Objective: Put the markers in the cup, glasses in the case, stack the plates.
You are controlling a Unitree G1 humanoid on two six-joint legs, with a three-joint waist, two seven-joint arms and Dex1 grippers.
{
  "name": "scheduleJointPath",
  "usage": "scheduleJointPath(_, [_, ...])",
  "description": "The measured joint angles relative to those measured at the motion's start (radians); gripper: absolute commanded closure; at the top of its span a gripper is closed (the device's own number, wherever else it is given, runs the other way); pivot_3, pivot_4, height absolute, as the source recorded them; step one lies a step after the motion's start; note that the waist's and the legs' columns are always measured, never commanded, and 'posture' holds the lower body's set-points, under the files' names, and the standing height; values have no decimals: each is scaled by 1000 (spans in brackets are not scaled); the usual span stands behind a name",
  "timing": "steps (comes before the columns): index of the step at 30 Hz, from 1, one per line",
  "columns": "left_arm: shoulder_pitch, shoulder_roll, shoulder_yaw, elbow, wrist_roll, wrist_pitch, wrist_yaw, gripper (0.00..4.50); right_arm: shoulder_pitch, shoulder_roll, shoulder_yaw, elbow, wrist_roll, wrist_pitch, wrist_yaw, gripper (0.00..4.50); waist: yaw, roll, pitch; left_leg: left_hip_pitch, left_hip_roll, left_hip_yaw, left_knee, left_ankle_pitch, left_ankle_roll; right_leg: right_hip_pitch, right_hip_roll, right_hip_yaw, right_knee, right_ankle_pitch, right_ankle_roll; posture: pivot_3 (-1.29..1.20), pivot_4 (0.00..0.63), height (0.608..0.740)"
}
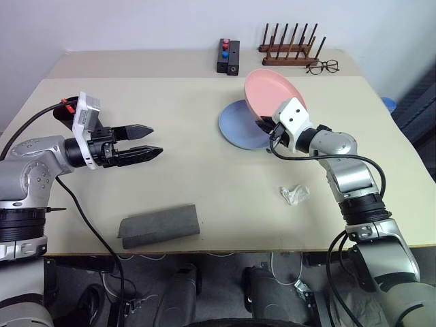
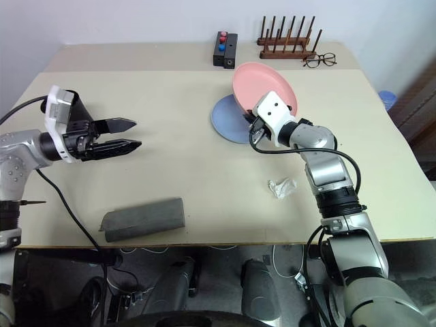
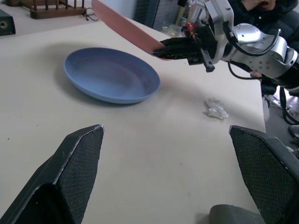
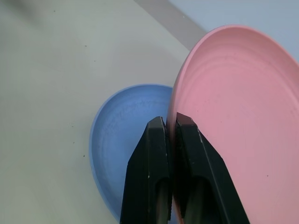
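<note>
My right gripper (image 1: 260, 123) is shut on the rim of the salmon pink plate (image 1: 272, 88). It holds the plate tilted up over the far edge of the light blue plate (image 1: 237, 128), which lies flat on the table. In the right wrist view the two fingers (image 4: 156, 154) pinch the pink rim, with the blue plate (image 4: 121, 126) below. My left gripper (image 1: 155, 139) hovers open and empty over the table's left side, pointing toward the plates. The grey case (image 1: 160, 225) lies near the front edge. A black cup-like shape (image 2: 78, 109) is mostly hidden behind my left wrist. The markers and the glasses are at the back of the table.
A crumpled clear wrapper (image 1: 294, 195) lies below my right forearm. At the back stand a black box with red and blue knobs (image 1: 228, 56) and a wooden rack (image 1: 289, 48), with wire-framed eyeglasses (image 1: 322, 67) beside it.
</note>
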Motion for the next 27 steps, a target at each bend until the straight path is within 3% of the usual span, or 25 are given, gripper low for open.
scheduleJointPath(17, [-27,0,-3,5,1,5,1,0,-18,3,0,33,-1,-15,11,4463,0,0,0,0,0,0,0,0,0,0,0,0,0,0,0,0,150,740])
scheduleJointPath(27, [-27,0,-3,2,0,13,20,0,-31,72,10,44,0,-15,23,4463,-1,0,0,0,0,0,0,0,0,0,0,0,0,0,0,0,150,740])
